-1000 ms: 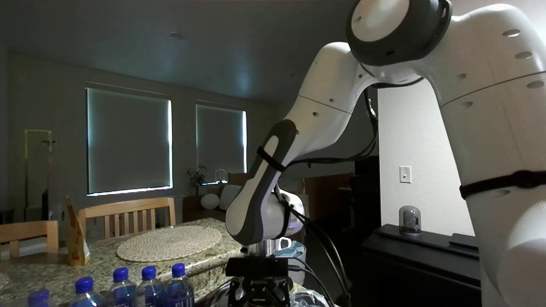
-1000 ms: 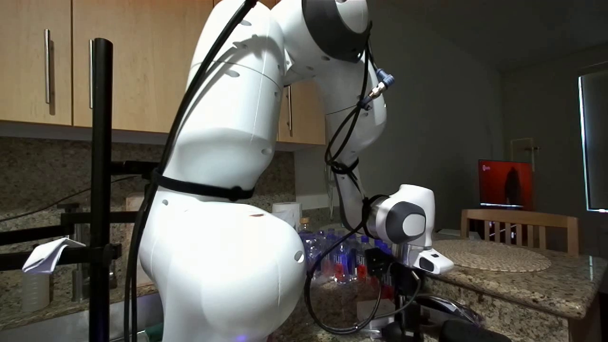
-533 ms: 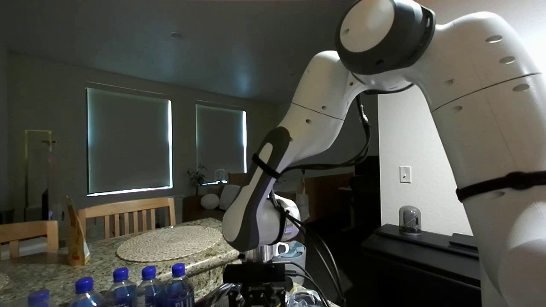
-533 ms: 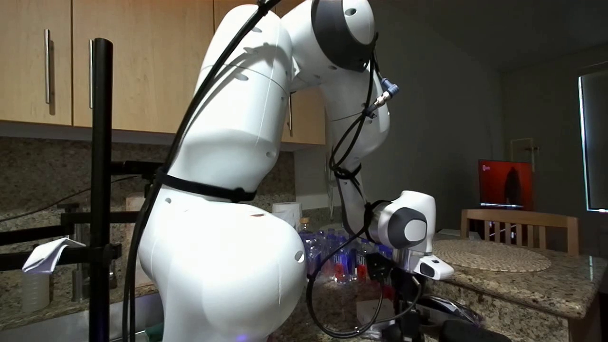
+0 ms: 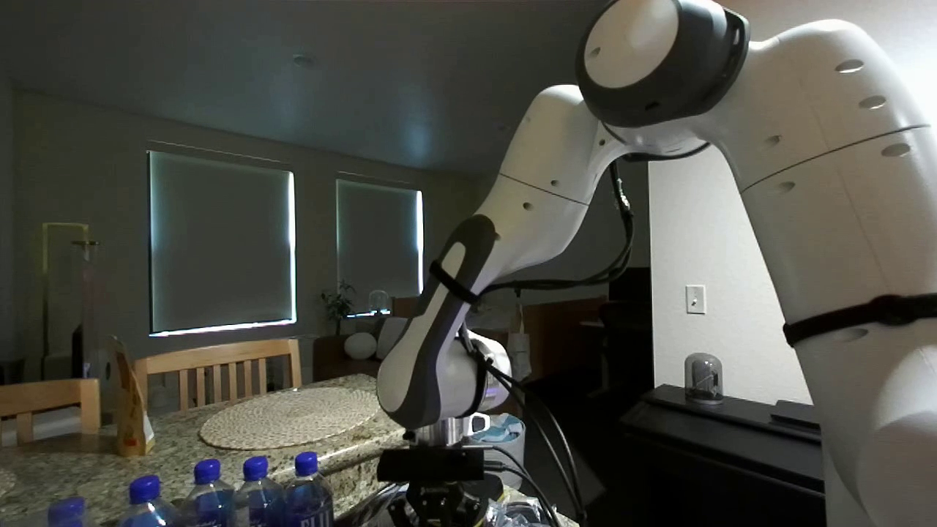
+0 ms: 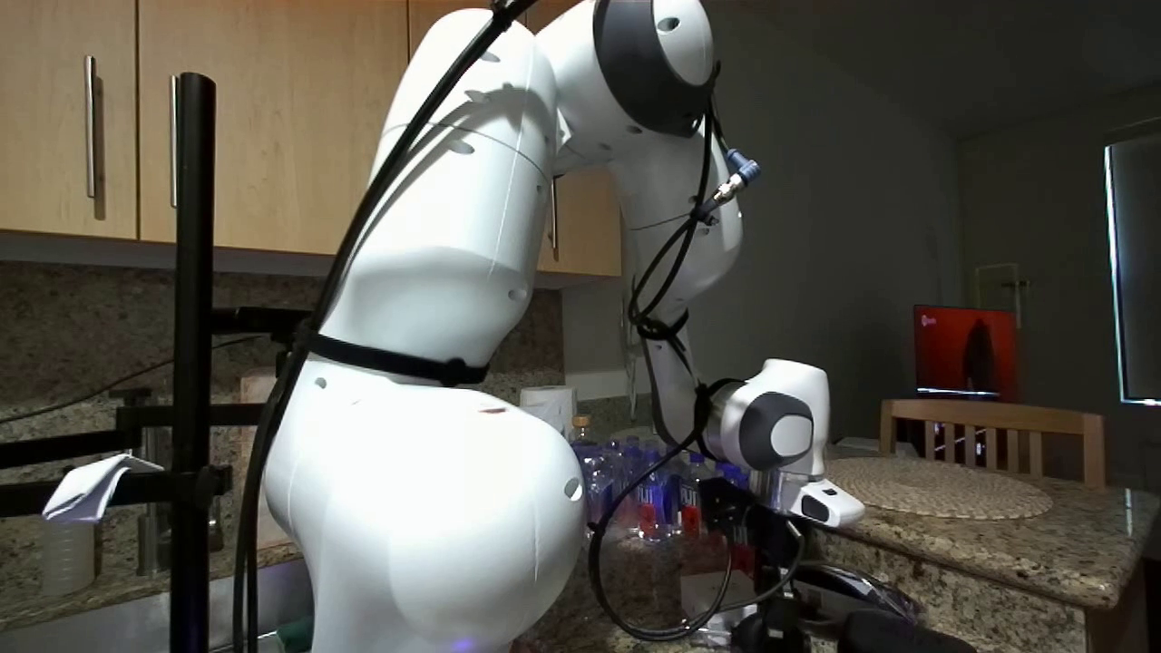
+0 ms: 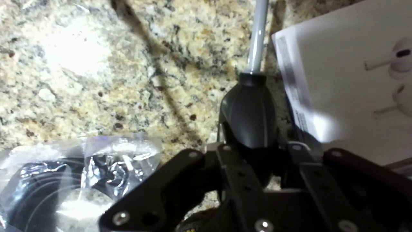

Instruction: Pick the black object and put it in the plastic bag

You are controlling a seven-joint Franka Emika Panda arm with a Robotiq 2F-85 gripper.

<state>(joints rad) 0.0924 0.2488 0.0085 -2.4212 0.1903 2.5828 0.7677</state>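
The black object is a ribbed rubber bulb (image 7: 252,112) with a pale grey tube for a nozzle, lying on the speckled granite counter (image 7: 180,58). My gripper (image 7: 253,139) has its two fingers closing in around the bulb's sides, not yet shut on it; the bulb's lower part is hidden among the dark finger links. At lower left in the wrist view lies a clear plastic bag (image 7: 119,151) with something dark and coiled in it, apart from the gripper. Both exterior views show the gripper low at the picture's bottom, its fingertips and the bulb not visible there.
Right beside the bulb is a white box (image 7: 341,83) with earbuds printed on it. Several blue-capped bottles (image 5: 252,494) stand near the arm. In an exterior view, shiny wrapping (image 6: 853,585) lies by the raised counter, which carries a woven mat (image 6: 943,490).
Over the last second the arm has come down and shifted slightly left in an exterior view, nearly still in the latest half second. The gripper's jaws are drawing together.
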